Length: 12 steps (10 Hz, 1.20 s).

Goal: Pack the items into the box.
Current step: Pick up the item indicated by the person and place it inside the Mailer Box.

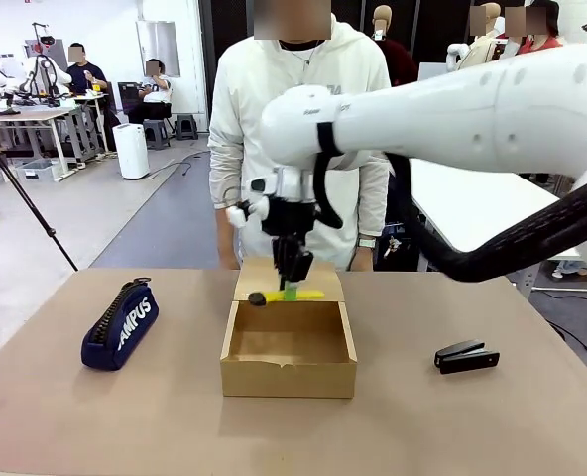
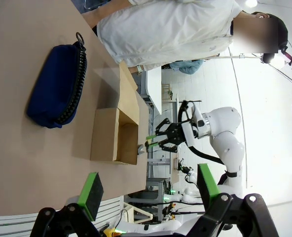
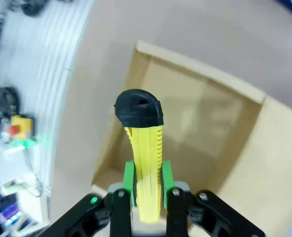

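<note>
Worktop (image 1: 65,416) with the open box (image 1: 289,378) at its middle; the pouch (image 1: 121,325) lay well to its left and the stapler (image 1: 466,356) to its right, both outside it. We saw the right pincer (image 1: 291,288) clamped on a yellow, black-tipped tool (image 3: 145,158) above the box's far edge, and the left pincer (image 2: 149,181) wide open, empty. We judged that the tool, held by a narrow grip, could pivot, slip and land on the flap rather than inside.
</note>
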{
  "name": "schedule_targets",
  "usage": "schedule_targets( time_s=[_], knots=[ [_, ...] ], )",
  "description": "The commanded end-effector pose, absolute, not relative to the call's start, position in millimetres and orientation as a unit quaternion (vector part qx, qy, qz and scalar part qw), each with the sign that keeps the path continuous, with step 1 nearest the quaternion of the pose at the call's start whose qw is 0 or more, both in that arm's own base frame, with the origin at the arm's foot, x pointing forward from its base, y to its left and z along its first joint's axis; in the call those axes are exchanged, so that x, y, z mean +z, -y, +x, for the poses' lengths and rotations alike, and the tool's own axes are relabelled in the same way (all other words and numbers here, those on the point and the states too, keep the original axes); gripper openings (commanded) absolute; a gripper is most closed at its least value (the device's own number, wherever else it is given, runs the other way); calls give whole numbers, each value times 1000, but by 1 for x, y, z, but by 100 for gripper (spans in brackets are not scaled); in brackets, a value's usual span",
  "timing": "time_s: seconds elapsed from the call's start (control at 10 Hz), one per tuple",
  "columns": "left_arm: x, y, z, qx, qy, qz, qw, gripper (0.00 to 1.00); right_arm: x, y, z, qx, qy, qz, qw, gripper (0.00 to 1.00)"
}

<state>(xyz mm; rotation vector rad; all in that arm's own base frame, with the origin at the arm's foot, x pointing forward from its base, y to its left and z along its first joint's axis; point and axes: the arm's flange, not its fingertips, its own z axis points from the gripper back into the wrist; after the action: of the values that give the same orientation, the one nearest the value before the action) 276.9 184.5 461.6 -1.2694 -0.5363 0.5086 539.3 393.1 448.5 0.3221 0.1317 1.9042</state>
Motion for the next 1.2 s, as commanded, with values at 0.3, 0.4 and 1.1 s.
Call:
schedule_targets(
  time_s=[0.3,0.4,1.1],
  knots=[
    [462,-185,276,225,251,-581,740,100,436,-402,535,815,-78,131,559,0],
    [462,-185,276,225,251,-581,740,100,436,-402,535,815,-78,131,559,0],
    [462,-185,276,225,251,-581,740,100,372,-435,499,577,-123,105,801,0]
  ],
)
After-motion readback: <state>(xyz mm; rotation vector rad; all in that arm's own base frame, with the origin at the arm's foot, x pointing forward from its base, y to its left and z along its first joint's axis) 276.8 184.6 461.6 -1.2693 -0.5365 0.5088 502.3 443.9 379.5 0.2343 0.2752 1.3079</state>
